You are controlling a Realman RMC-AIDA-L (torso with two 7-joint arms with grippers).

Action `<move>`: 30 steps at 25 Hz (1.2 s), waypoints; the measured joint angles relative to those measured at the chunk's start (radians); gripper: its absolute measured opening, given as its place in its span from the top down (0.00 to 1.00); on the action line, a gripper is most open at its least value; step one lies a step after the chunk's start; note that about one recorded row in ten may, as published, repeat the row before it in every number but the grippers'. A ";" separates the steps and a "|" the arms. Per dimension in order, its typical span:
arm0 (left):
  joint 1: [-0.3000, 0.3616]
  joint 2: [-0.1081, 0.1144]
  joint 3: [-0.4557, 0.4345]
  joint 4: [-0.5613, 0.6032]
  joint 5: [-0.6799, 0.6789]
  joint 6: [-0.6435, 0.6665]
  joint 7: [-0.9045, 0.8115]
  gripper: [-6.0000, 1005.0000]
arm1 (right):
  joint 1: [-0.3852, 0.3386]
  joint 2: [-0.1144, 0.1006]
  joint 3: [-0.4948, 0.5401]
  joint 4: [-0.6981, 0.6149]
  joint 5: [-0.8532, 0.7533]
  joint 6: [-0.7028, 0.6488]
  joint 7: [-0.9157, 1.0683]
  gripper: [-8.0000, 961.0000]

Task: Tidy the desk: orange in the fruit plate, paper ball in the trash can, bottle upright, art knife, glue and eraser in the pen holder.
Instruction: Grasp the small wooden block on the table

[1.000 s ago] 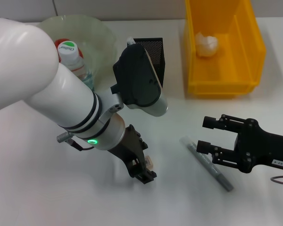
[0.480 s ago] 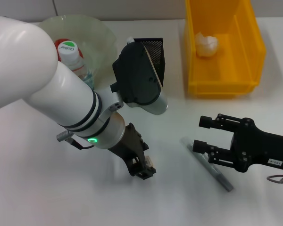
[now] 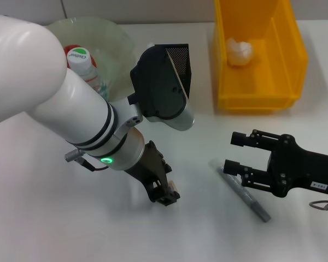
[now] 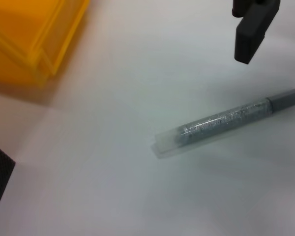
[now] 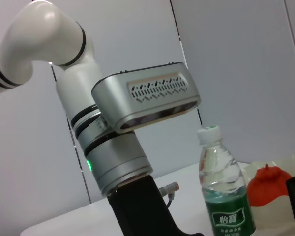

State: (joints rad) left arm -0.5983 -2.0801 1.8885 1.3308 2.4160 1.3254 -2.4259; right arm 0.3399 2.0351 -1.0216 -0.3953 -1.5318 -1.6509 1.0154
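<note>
The eraser (image 3: 173, 188), a small beige block, sits on the table between the open tips of the left gripper (image 3: 167, 195), not yet held; only a sliver shows, so its long axis cannot be told. The grey glue stick (image 3: 240, 189) lies flat on the table, running diagonally from its clear end, nearer the pen holder (image 3: 180, 65), to its grey cap, nearer the robot. The right gripper (image 3: 233, 154) hovers just beside it, fingers spread, grasping nothing. The bottle (image 3: 87, 71) stands upright, its white cap with green writing too small to read; the right wrist view shows a green label with pale characters. The orange (image 5: 266, 182) rests in the plate (image 3: 117, 41). The paper ball (image 3: 238, 52), white and crumpled, lies in the yellow bin (image 3: 295, 60).
</note>
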 joint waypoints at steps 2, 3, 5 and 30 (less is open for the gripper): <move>0.000 0.000 0.000 0.000 0.000 0.000 0.002 0.42 | 0.000 0.001 0.006 0.000 0.000 0.000 0.000 0.31; 0.000 0.000 0.000 0.000 0.000 0.000 0.002 0.43 | 0.000 0.001 0.006 0.000 0.000 0.000 0.000 0.31; 0.000 0.000 0.000 0.000 0.000 0.000 0.002 0.45 | 0.001 0.002 0.008 -0.001 0.000 0.000 0.000 0.31; 0.005 0.000 0.039 0.000 -0.002 0.002 -0.003 0.54 | 0.004 0.002 0.008 -0.004 0.001 -0.006 0.002 0.31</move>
State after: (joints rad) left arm -0.5938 -2.0800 1.9273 1.3311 2.4139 1.3274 -2.4285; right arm 0.3436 2.0372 -1.0139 -0.3989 -1.5305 -1.6566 1.0172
